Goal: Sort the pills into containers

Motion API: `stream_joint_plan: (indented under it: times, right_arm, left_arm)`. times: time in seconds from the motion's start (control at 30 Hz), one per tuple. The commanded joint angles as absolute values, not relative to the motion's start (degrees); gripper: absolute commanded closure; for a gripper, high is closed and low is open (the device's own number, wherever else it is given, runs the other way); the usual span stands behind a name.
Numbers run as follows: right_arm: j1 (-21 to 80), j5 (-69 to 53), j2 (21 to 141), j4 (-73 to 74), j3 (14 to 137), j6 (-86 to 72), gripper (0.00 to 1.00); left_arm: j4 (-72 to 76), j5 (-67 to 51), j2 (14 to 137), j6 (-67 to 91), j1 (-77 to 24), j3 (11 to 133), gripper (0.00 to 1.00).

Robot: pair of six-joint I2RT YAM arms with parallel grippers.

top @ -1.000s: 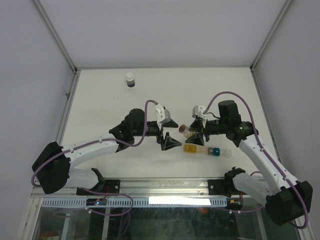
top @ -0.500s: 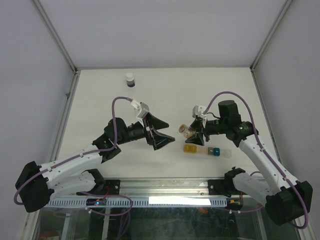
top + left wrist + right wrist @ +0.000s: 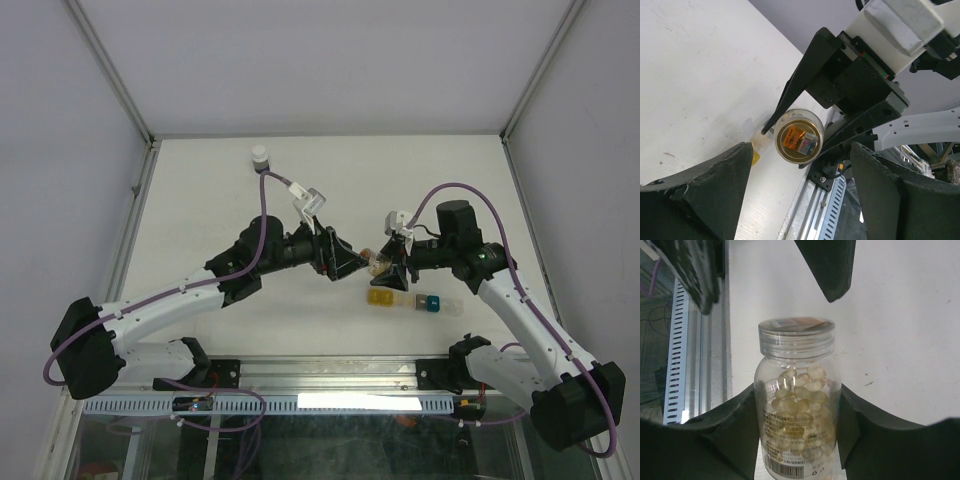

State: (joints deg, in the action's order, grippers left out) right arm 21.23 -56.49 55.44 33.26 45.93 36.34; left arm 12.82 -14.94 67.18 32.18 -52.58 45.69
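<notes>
the pills (image 3: pixel 797 390), pale yellowish softgels, sit packed inside a small clear vial (image 3: pixel 796 405) with a printed label and a clear screw lid (image 3: pixel 796 335) on it. the right end effector (image 3: pixel 796 440) grips the vial's body, one finger pressed against each side, holding it above the worktop (image 3: pixel 200 200) with the lid end pointing toward the other arm. in the top view the vial hangs just beyond the yellow end of the pill organiser strip (image 3: pixel 405 300), which lies flat on the worktop near the front edge, its compartments running yellow, clear, teal, clear. the left end effector (image 3: pixel 350 265) faces the lid head-on, its jaws spread to either side of it with a gap on both sides, gripping nothing. a white-capped dark blue bottle (image 3: pixel 260 157) stands well apart at the far edge of the worktop.
</notes>
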Motion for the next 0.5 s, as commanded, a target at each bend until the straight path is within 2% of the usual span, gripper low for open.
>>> stream_joint_plan:
  times: [0.0,0.3,0.37,0.47]
  right_arm:
    - [21.1,-58.5,54.5,30.9,47.4,36.5,1.00]
    - [21.1,-58.4,54.6,30.8,47.3,36.3,1.00]
    - [21.1,-58.5,54.6,30.8,47.3,36.3,1.00]
    - [21.1,-58.6,54.5,30.8,47.3,36.2,1.00]
  left_arm:
    - [11.6,-15.5,69.4,31.1,-53.1,49.7,0.22]
    - [11.2,-19.2,72.8,30.0,-54.5,52.0,0.36]
    - [10.8,-19.3,73.1,29.7,-54.6,52.2,0.43]
    - [10.1,-20.4,73.6,28.6,-54.6,52.9,0.58]
